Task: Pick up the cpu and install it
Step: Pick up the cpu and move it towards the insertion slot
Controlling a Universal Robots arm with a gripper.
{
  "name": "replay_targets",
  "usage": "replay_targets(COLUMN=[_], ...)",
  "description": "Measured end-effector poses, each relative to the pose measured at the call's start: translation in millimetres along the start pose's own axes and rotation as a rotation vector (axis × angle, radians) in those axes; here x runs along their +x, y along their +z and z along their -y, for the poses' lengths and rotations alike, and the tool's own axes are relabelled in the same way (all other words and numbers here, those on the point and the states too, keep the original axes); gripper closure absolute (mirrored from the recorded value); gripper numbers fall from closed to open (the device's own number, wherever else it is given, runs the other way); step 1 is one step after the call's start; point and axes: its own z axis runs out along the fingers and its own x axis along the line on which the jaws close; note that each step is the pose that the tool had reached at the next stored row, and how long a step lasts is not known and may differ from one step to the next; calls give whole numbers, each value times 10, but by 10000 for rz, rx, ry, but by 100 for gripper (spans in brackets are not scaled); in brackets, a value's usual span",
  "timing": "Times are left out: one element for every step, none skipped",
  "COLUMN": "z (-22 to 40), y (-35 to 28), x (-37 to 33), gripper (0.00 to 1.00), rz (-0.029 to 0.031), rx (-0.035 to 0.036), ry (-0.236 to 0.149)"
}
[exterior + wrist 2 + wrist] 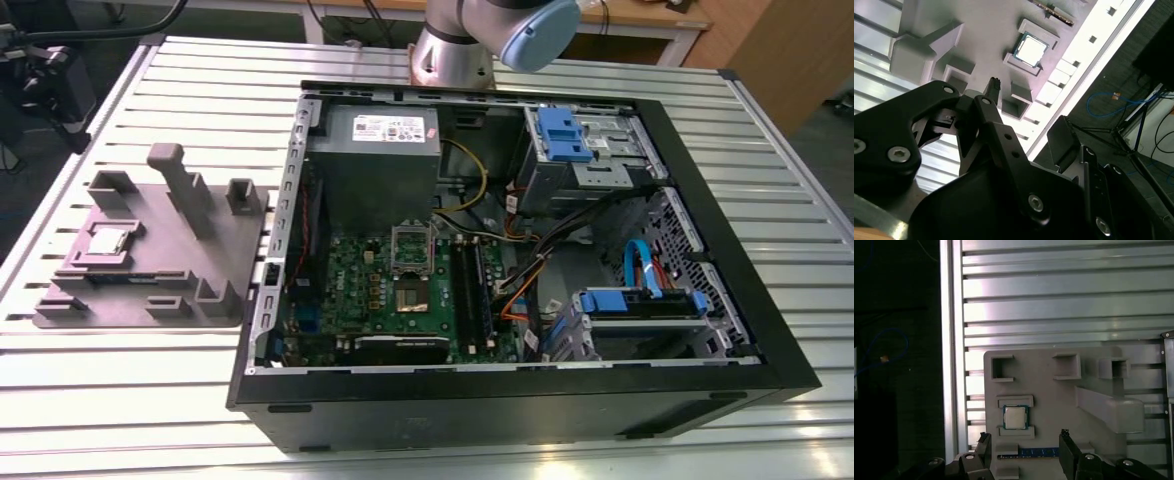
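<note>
Hovering my end effector [1024,437] above one cpu [1015,417], my two fingers [985,441] apart and empty, cpu seated in one grey holder tray [1044,390] on the slatted surface [1054,300], one open computer case [507,400] beside it

The cpu [110,241] sits in a tray [174,265] on the table [200,90]. The computer case [534,405], motherboard [358,275] inside, lies to the exterior view's right of it

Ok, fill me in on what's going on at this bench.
A robot arm's gripper hangs open over the cpu, gripping nothing. The cpu lies in its pocket on the grey holder tray, which sits on the slatted table beside the open computer case. On the green motherboard inside the case, the socket looks open and unfilled, as far as I can tell.
</note>
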Motion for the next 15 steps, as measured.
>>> replay_targets(z=[0, 1, 1, 1, 1, 1, 2, 2, 2, 2, 2, 3, 7, 11, 12], y=[1, 18, 31, 33, 34, 35, 36, 38, 39, 41, 45, 51, 56, 62, 71], x=[0, 0, -1, -1, -1, -1, -1, -1, -1, -1, -1, -1, -1, -2, -2], gripper=[35, 35, 35, 35, 35, 35, 35, 35, 35, 35, 35, 35, 35, 35, 35], rz=[-1, 0, 0, 0, 0, 0, 0, 0, 0, 0, 1, 2, -1, -5, -7], rx=[1, 0, 0, 0, 0, 0, 0, 0, 0, 0, 0, -1, 0, 1, 1], ry=[0, 0, 0, 0, 0, 0, 0, 0, 0, 0, 0, 1, -3, -14, -57])
